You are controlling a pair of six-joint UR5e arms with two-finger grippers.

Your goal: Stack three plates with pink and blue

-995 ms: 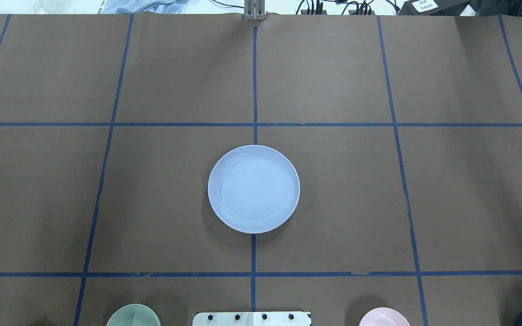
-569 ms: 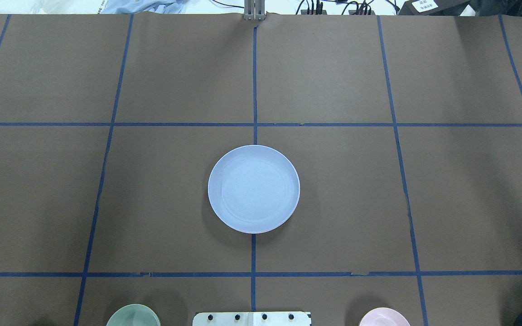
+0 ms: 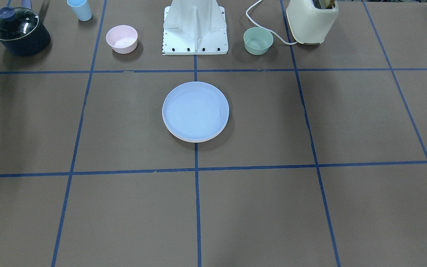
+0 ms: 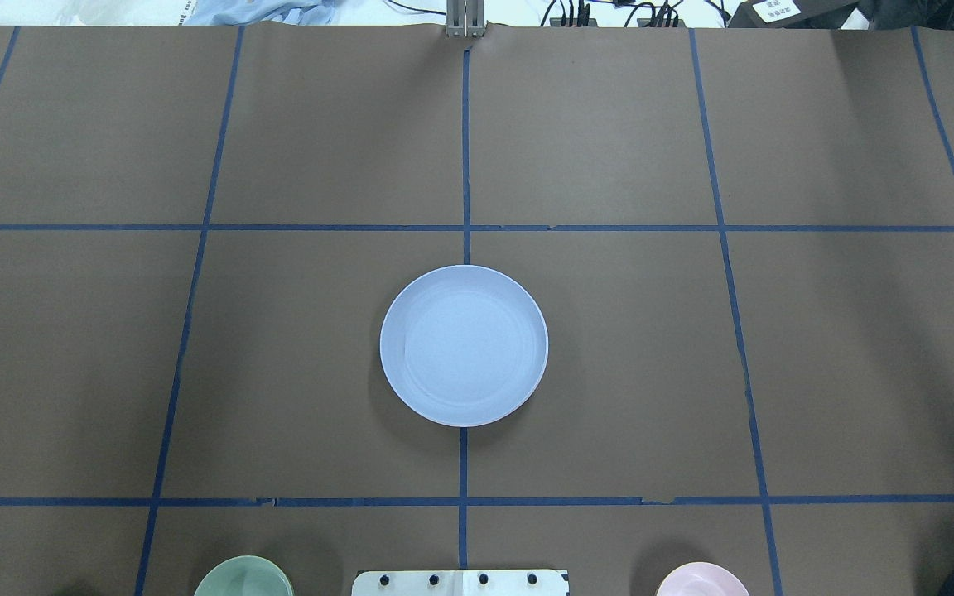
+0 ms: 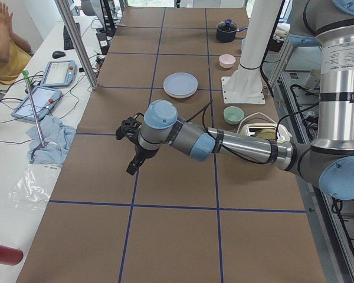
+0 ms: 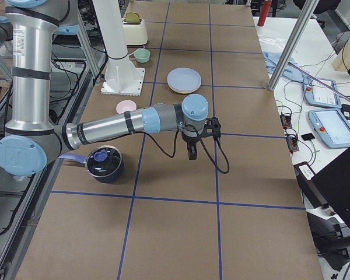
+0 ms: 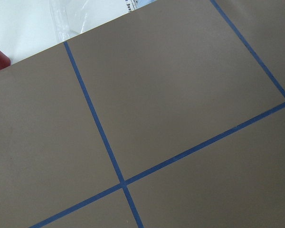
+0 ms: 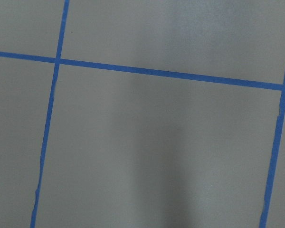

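So the stack of plates point(image 4: 464, 345) sits dead centre on the desk point(image 4: 609, 372), right on the middle blue tape line, with the light blue plate point(image 3: 195, 110) on top. The front-facing view shows paler rims point(image 3: 195, 140) peeking out underneath; can't really call which one is pink. Looks finished to me, tbh. The left arm point(image 5: 224, 144) and right arm point(image 6: 122, 123) each hang over bare desk, well apart from the stack, and only show in the side views, with the left jaws and right jaws both spread wide. If it were me, I'd pull both arms home without swinging over the plates, since one nudge would slide that top one off-centre.
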